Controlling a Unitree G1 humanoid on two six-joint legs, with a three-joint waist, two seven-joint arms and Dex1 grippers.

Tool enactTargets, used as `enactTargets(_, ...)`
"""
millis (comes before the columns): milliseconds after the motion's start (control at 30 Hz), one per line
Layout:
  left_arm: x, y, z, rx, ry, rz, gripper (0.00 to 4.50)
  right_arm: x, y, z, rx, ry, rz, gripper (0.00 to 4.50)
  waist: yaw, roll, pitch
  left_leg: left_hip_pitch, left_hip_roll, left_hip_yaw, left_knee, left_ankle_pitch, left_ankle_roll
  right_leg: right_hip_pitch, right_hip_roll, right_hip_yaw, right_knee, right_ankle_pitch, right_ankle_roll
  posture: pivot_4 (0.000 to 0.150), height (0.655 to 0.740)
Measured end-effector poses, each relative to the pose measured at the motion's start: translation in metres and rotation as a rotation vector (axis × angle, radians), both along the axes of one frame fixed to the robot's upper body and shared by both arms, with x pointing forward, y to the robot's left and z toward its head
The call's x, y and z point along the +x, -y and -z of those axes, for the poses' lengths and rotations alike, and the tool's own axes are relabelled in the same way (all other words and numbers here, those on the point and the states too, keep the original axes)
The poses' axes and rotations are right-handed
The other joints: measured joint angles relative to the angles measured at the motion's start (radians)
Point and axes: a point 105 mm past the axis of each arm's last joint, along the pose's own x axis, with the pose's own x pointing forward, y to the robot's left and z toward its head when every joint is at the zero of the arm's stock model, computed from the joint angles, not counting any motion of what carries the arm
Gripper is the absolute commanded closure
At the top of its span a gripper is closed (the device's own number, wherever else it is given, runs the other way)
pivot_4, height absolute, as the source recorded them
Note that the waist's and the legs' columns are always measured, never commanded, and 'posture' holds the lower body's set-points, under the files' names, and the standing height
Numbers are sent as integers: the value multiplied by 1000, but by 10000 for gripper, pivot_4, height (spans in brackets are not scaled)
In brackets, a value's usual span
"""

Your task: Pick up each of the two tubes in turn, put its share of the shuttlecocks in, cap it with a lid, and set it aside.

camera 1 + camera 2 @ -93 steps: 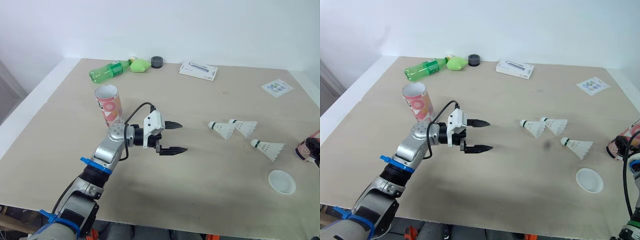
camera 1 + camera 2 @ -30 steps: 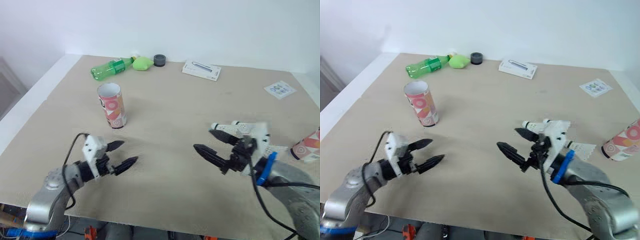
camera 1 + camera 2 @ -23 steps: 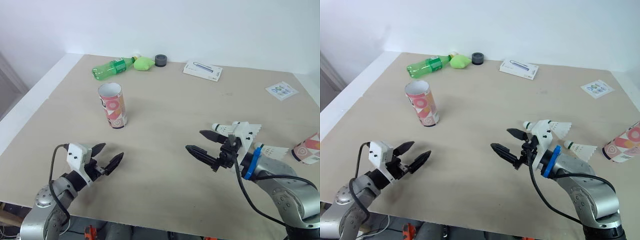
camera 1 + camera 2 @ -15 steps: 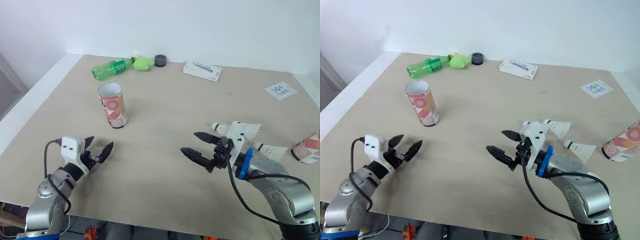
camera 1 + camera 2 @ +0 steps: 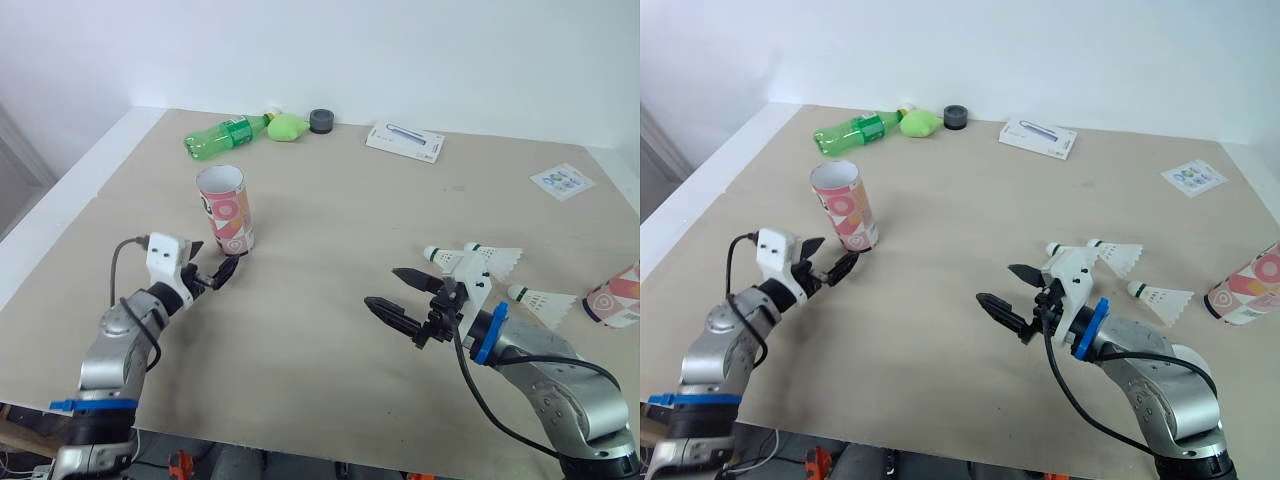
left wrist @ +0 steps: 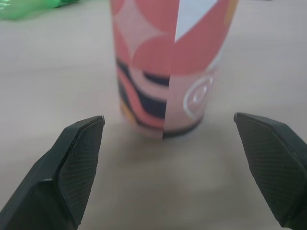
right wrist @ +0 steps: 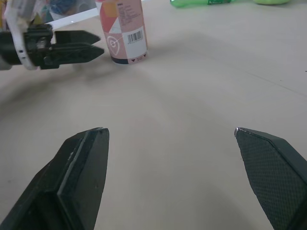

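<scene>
My left tool (image 5: pixel 838 253) was spread wide, aimed at the base of the upright tube (image 5: pixel 225 210), not touching it. My right tool (image 5: pixel 385 290) was likewise wide, above the desk (image 5: pixel 330 210), near the shuttlecocks (image 5: pixel 497 258).

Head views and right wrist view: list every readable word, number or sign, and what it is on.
Upright tube: a barcode and small print, too small to read.
White box: dark print, too blurred to read.
Sticker sheet: coloured marks, nothing legible.
Green bottle: label unreadable.
None can be quoted.
</scene>
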Motion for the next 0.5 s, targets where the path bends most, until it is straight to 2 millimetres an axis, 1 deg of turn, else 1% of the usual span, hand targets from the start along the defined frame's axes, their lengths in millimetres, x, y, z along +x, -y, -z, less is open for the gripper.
enactTargets(67, 7, 2, -7, 2, 16, 3, 0, 0, 1, 0, 0, 0, 4, 258, -1, 0, 0, 0, 0, 1, 0, 0, 0, 0, 0, 1, 0, 0, 0, 1500, 7203)
enactTargets(100, 8, 2, -7, 2, 17, 3, 0, 0, 1, 0, 0, 0, 5, 258, -1, 0, 0, 0, 0, 1, 0, 0, 0, 0, 0, 1, 0, 0, 0, 1500, 7203)
enactTargets(200, 21, 1, -10, 0, 15, -8, 0, 1, 6, -3, 0, 11, 36, 258, 0, 0, 0, 0, 0, 0, 0, 0, 0, 0, 0, 0, 0, 0, 0, 1500, 7203)
enactTargets(267, 25, 3, -13, 3, 21, -4, 0, 1, 6, -4, 0, 16, 37, 258, 0, 0, 0, 0, 0, 0, 0, 0, 0, 0, 0, 0, 0, 0, 0, 1500, 7203)
enactTargets(300, 31, 7, -17, 8, 32, 4, 0, 0, 6, -4, 0, 17, 37, 258, 0, 0, 0, 0, -1, 0, 0, 0, 0, 0, 0, 0, 0, 0, 0, 1500, 7203)
enactTargets(500, 43, 14, -23, 7, 44, 21, 0, -1, 4, -10, 7, 37, 34, 258, 0, 0, 0, 0, -1, 0, 0, 0, 0, 0, 0, 0, 0, 1, 1, 1500, 7203)
